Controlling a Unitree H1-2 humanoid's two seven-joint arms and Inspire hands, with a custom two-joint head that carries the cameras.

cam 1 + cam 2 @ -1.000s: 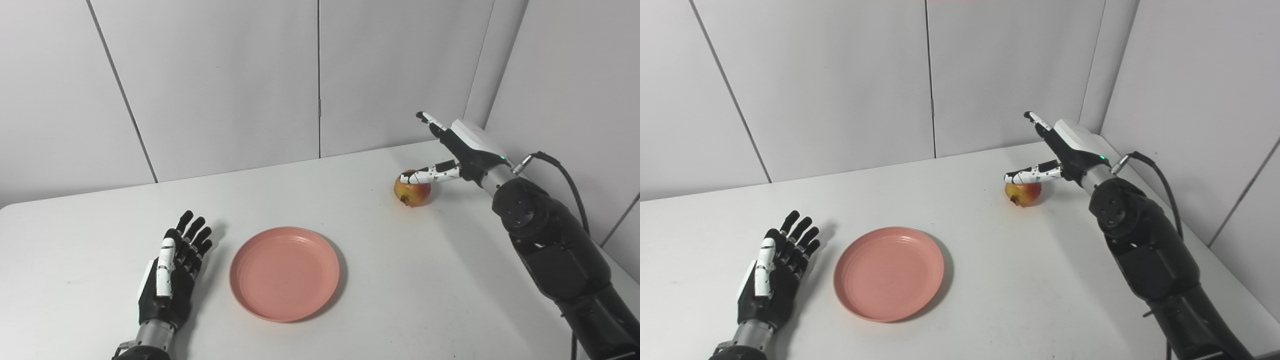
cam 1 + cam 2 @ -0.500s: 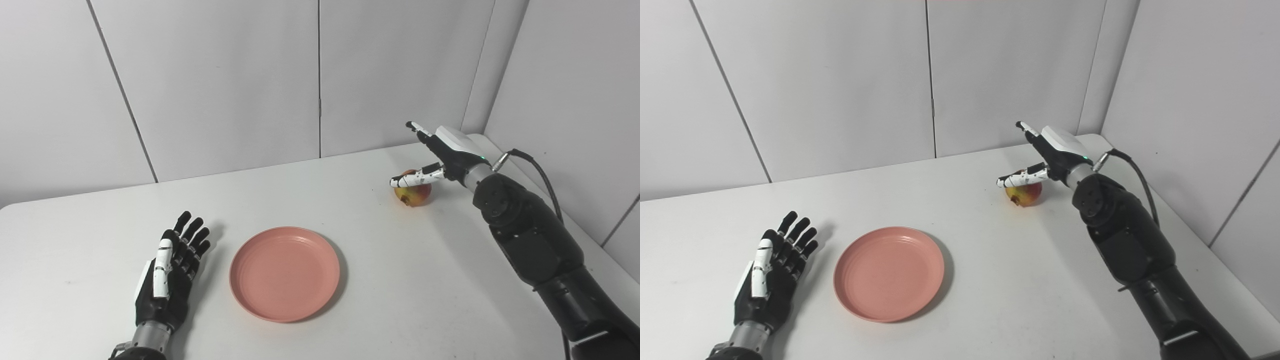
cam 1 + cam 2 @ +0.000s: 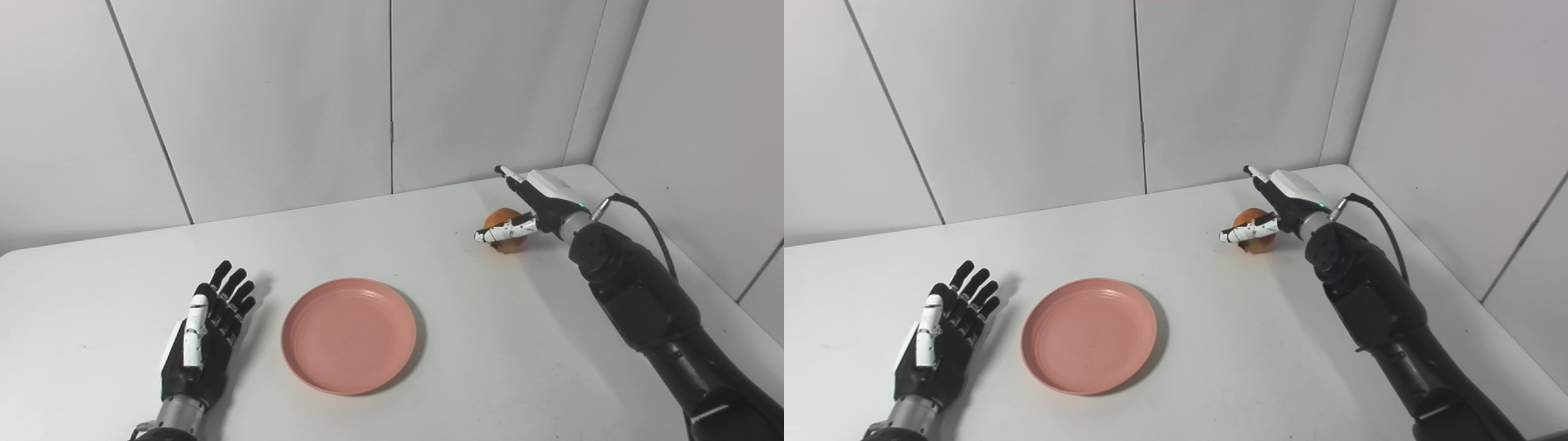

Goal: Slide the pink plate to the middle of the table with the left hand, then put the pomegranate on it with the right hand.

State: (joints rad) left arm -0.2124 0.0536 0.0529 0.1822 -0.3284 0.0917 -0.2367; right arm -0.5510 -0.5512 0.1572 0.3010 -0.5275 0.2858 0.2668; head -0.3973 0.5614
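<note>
So from my remote seat, the right hand (image 3: 531, 205) is out at the far right part of the table (image 3: 520, 343), spread wide around the pomegranate (image 3: 503, 222) but not closed on it: the thumb (image 3: 499, 233) lies across the front of the fruit, low down, and the fingers (image 3: 506, 173) stretch out past the back of it. I can't tell whether any of that is actually touching the skin; it looks like straddling rather than gripping. The fruit itself sits on the tabletop, well apart from the pink plate (image 3: 348, 334). The plate is flat on the table around the middle, nearer my edge, with nothing on it. Over on the left, the left hand (image 3: 205, 340) lies on the table just beside the plate's left rim, fingers straight and a bit fanned, holding nothing and not touching the plate as far as I can see.
</note>
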